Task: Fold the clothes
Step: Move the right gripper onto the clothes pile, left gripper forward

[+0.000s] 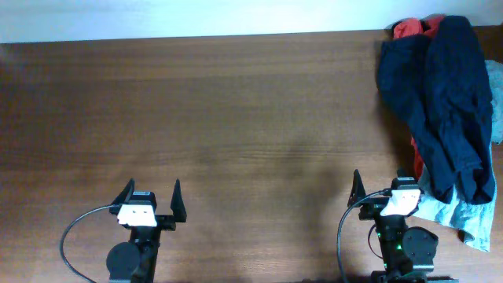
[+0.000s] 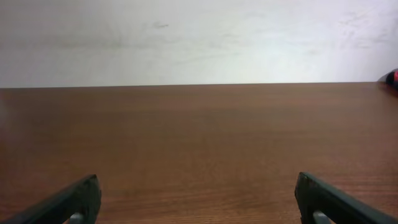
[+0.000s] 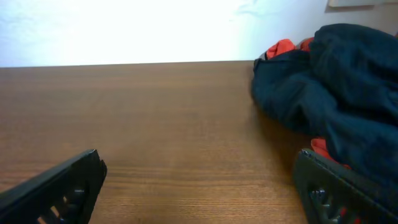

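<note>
Brown wood table point(image 1: 236, 118) fills most of the overhead view, w/ a pale wall behind it in both wrist views. Shorts point(image 1: 440, 86) lie in a crumpled dark navy heap at the table's far right, draped over other clothes, so waistband and legs can't be sorted out. Red garment point(image 1: 409, 29) is mostly buried under them, w/ only a patch at the far end and a sliver at the heap's left edge showing. Pale blue-grey shirt point(image 1: 448, 212) pokes out from under the near end and is cut off by the frame's right edge. In the right wrist view the shorts run off the right side. Left arm point(image 1: 137, 236) sits low at the near edge, pointing away across the bare wood, left fingers point(image 2: 71, 202) spread wide w/ nothing between them. Right arm point(image 1: 401, 236) has the same pose just beside the heap's near end. Right fingers point(image 3: 62, 183) are also wide apart and empty; the outer one is hard to pick out against the cloth from overhead.
</note>
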Robot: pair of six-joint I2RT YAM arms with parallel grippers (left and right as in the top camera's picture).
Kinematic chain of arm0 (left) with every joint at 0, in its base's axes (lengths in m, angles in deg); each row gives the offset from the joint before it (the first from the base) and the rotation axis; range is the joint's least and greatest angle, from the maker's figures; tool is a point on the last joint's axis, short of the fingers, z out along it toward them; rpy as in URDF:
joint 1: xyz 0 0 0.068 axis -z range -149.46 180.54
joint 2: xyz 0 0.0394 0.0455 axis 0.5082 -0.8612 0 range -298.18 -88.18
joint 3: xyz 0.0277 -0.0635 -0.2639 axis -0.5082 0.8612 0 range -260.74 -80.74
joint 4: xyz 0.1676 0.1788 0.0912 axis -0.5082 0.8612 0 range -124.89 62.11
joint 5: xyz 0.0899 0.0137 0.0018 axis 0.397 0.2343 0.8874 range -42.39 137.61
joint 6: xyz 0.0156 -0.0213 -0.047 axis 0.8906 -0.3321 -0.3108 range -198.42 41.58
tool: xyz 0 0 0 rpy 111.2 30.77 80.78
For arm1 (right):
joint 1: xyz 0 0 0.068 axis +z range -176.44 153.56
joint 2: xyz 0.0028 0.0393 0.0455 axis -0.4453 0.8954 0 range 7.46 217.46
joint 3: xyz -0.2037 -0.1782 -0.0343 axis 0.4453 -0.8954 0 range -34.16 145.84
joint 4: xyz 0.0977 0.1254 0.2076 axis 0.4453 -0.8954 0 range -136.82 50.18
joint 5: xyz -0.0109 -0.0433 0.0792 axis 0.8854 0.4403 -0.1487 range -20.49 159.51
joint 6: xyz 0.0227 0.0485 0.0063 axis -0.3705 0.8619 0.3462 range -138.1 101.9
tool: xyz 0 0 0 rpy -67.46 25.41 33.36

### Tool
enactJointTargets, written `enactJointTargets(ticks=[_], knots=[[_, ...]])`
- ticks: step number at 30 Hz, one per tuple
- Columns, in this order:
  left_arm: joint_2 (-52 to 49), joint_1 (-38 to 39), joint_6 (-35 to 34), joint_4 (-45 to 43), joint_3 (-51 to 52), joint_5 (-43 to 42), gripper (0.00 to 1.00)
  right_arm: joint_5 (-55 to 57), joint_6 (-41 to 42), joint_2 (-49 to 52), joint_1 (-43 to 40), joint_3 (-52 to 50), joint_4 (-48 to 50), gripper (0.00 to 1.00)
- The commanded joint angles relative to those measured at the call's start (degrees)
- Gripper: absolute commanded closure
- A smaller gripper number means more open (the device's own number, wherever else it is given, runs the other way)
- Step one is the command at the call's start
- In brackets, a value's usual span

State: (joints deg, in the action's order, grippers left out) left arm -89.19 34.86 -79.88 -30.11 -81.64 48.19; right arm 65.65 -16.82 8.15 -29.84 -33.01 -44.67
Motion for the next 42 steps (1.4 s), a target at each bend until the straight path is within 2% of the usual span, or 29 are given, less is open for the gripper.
enactJointTargets(ticks=[1, 10, 18, 26, 29, 34, 38, 42], knots=[[-0.9, -0.35, 0.87, -14.64, -0.07, -4.35, 0.01, 0.55, 5.16, -0.48, -0.39, 0.66, 23.85, 0.01], [-10.27, -0.35, 0.85, -14.62, -8.98, -9.11, 0.01, 3.74, 5.01, 3.72, -0.39, 7.63, 25.31, 0.01], [-29.0, -0.35, 0.9, -14.58, -22.86, -14.84, 0.01, 1.7, 5.03, 18.73, -0.37, 17.29, 28.28, 0.01], [-44.57, -0.37, 1.05, -13.66, -33.42, -16.55, 0.01, -4.17, 5.03, 31.87, -0.39, 26.86, 27.26, 0.01], [-50.64, -0.37, 1.07, -8.44, -40.06, -19.08, 0.01, -7.56, 5.01, 36.35, -0.39, 33.33, 19.19, 0.01], [-63.69, -0.35, 1.09, 8.76, -58.05, -19.52, 0.01, -8.63, 4.76, 45.86, -0.39, 49.44, 1.92, 0.01], [-73.07, -0.35, 1.11, 20.17, -72.59, -20.28, 0.01, -9.49, 0.13, 53.13, -0.39, 64.02, -12.24, 0.01], [-79.38, -0.35, 1.11, 27.06, -83.6, -21.03, 0.01, -9.49, -3.19, 60.48, -0.39, 76.87, -24.57, 0.01]])
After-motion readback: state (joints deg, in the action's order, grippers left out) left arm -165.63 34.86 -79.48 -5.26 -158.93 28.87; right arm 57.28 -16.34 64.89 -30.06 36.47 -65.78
